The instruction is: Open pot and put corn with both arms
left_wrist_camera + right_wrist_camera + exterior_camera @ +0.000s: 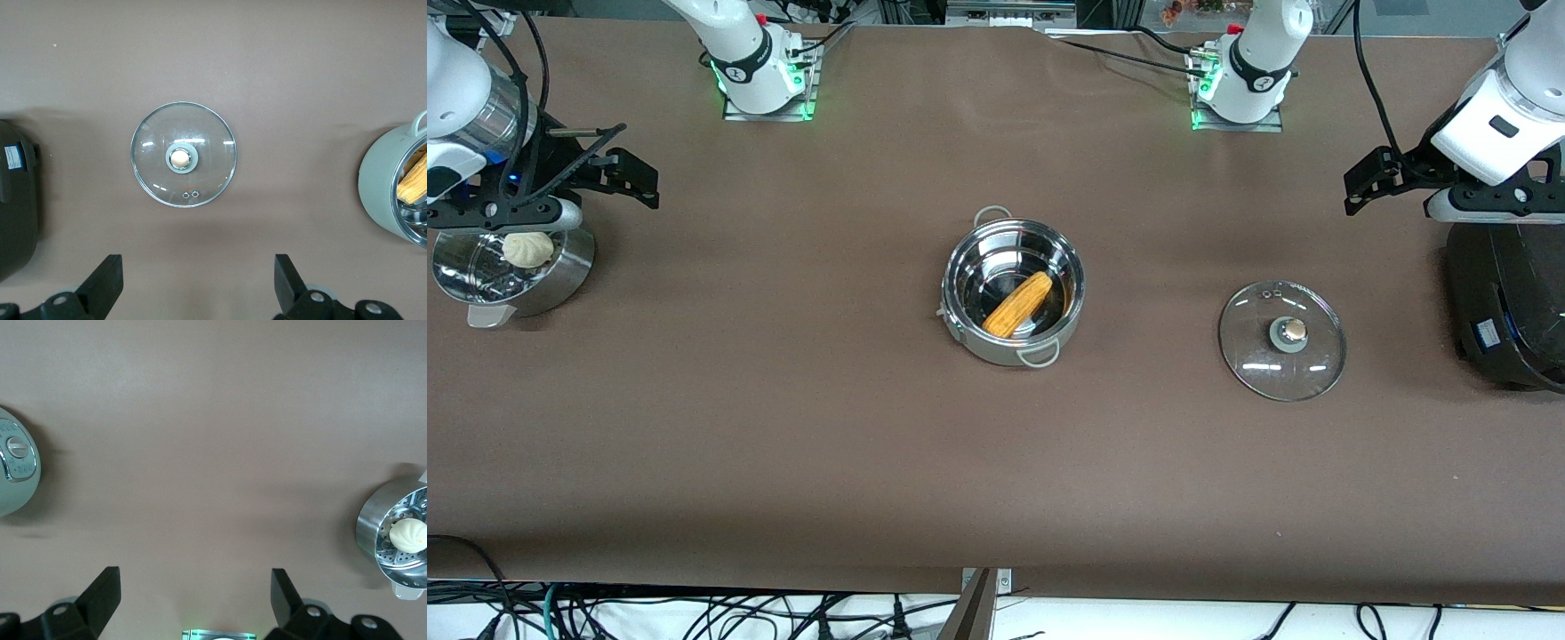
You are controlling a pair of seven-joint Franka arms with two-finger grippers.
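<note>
The pot [971, 342] stands open mid-table, and the corn [1018, 305] lies slanted inside it. The glass lid [1254, 331] with its tan knob lies flat on the table, beside the pot toward the left arm's end. My left gripper [1365, 182] is open and empty, raised over the left arm's end of the table. Its wrist view shows the open gripper [198, 267], the lid [153, 153], and the pot [380, 187] with the corn [413, 181]. My right gripper [627, 164] is open and empty, raised over the right arm's end; it also shows in the right wrist view [195, 583].
A steel steamer pot [560, 267] with a white bun [527, 249] stands under the right arm, also in the right wrist view [373, 527]. A black appliance [1503, 302] sits at the left arm's end. A round grey-green appliance with a dial [13, 470] shows in the right wrist view.
</note>
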